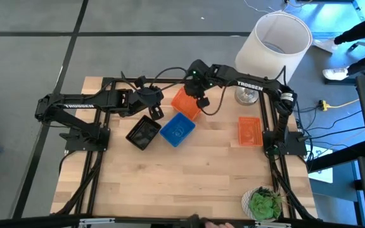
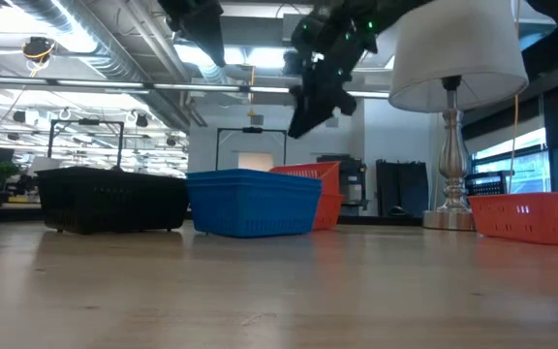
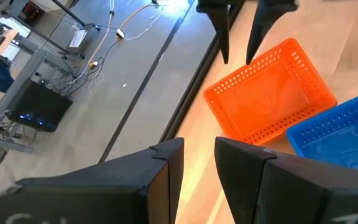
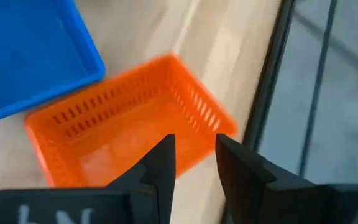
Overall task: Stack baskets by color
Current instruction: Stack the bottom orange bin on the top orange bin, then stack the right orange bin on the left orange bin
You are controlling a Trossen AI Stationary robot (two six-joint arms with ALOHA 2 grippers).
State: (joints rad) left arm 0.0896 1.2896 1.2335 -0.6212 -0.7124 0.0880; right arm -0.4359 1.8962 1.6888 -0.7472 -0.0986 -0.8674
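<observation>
An orange basket [image 1: 185, 102] stands on the table at the far middle, next to a blue basket [image 1: 177, 130]. A black basket [image 1: 143, 133] sits to the blue one's left. A second orange basket [image 1: 249, 131] lies alone at the right. My right gripper [image 4: 194, 155] hangs open above the far rim of the middle orange basket [image 3: 269, 93], clear of it in the low view [image 2: 310, 105]. My left gripper [image 3: 199, 155] hovers open and empty above the table [image 1: 156, 109], left of that orange basket.
A large white lampshade [image 1: 274, 41] on a metal lamp foot [image 1: 246, 96] stands at the table's far right. A green plant [image 1: 265, 202] sits at the near right corner. Bare wood [image 1: 182, 183] fills the near half of the table.
</observation>
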